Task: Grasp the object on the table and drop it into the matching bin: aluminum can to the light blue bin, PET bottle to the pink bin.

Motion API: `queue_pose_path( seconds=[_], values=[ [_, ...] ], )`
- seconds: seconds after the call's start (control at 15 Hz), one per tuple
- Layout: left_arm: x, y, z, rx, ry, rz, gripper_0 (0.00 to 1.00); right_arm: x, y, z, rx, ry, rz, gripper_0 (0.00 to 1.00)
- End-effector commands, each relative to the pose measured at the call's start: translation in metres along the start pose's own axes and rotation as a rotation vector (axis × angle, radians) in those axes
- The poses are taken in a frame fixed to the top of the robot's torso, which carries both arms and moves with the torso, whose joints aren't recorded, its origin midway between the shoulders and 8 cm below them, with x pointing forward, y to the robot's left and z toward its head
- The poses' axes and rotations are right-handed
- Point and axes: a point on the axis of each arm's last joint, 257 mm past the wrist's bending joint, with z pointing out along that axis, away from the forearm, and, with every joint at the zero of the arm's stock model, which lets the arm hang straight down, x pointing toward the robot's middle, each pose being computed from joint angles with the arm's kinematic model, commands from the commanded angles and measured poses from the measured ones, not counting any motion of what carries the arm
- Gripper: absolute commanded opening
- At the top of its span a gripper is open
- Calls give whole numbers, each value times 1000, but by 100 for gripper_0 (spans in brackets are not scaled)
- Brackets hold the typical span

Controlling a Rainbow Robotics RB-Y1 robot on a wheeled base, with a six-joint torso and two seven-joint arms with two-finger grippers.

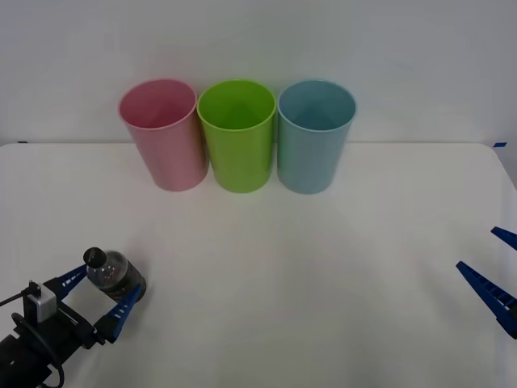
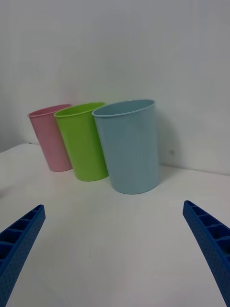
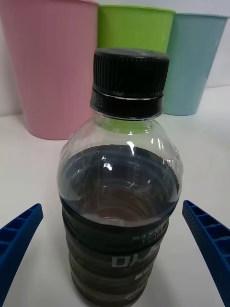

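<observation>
my left gripper [image 1: 101,295]: fingers spread, not touching | PET bottle [image 1: 113,275]: upright on the table [image 1: 323,267], between my left fingers | pink bin [image 1: 164,133]: well beyond the bottle | my right gripper [image 1: 494,271]: spread, far off at the table's edge

Only extra here is a green bin [image 1: 237,133], a tall plastic cup with a round rim, standing upright in the middle of the row by the far edge. Behind it there's just a plain white wall [image 1: 404,48].
</observation>
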Motion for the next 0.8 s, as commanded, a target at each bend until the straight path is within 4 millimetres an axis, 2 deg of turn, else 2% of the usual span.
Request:
queue_pose_path(
  seconds=[0.07,0.53,0.6,0.67,0.73,0.8],
  values=[
    [1,0,12,-1,-9,-4,100,0,0,0,0,0,0,100],
    [2,0,20,10,-4,2,100,0,0,0,0,0,0,100],
    [2,-1,20,11,-4,4,87,0,0,0,0,0,0,100],
    [1,0,20,11,-5,3,42,0,0,0,0,0,0,100],
    [2,-1,20,10,-5,-1,16,0,0,0,0,0,0,100],
    [2,0,20,10,-4,-1,0,0,0,0,0,0,0,100]
  ],
)
